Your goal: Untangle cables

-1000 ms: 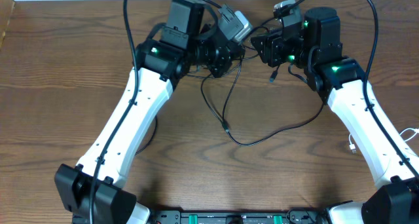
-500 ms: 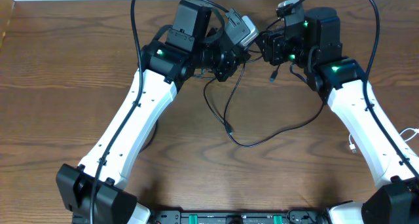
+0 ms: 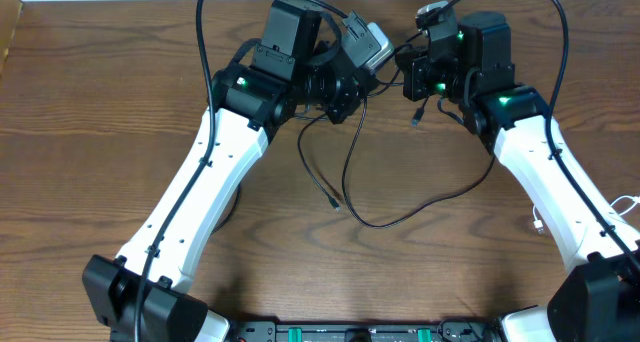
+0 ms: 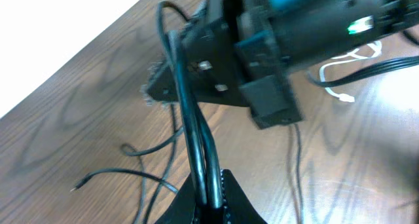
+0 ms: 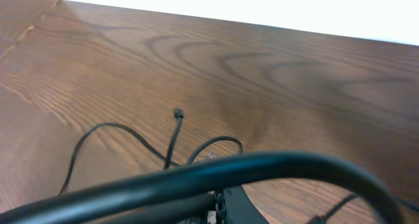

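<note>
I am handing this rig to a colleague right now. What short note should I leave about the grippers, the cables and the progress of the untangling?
Left gripper: shut on the black cable, two strands rising from it.
Right gripper: shut, apparently pinching the same cable close by.
Cables: black cable hangs from the grippers and loops on the table, two plug ends free; white cable lies apart at the right side.
Done: white cable separated.
Left: black loops not yet laid out straight.
</note>
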Action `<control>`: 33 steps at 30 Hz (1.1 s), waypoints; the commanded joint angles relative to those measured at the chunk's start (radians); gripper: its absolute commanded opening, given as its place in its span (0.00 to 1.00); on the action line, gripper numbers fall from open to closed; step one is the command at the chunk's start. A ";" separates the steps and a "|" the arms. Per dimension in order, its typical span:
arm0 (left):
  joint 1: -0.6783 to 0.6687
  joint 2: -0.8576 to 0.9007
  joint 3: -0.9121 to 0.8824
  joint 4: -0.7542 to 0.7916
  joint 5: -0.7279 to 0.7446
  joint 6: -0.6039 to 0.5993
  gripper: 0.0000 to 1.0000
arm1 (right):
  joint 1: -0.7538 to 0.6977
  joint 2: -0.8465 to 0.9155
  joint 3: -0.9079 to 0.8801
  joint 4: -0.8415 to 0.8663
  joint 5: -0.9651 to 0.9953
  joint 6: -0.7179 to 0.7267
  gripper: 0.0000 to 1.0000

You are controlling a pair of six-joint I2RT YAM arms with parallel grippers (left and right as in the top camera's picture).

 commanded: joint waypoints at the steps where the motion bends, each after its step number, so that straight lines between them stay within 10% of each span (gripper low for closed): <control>1: 0.005 -0.026 -0.002 0.000 -0.095 0.024 0.08 | -0.003 -0.066 0.013 0.006 -0.050 0.008 0.01; 26: 0.233 -0.013 -0.002 -0.004 -0.212 0.030 0.07 | -0.205 -0.555 0.013 -0.180 -0.079 -0.061 0.01; 33: 0.186 -0.013 -0.002 -0.009 -0.170 0.027 0.08 | -0.192 -0.451 0.013 -0.204 -0.168 -0.067 0.39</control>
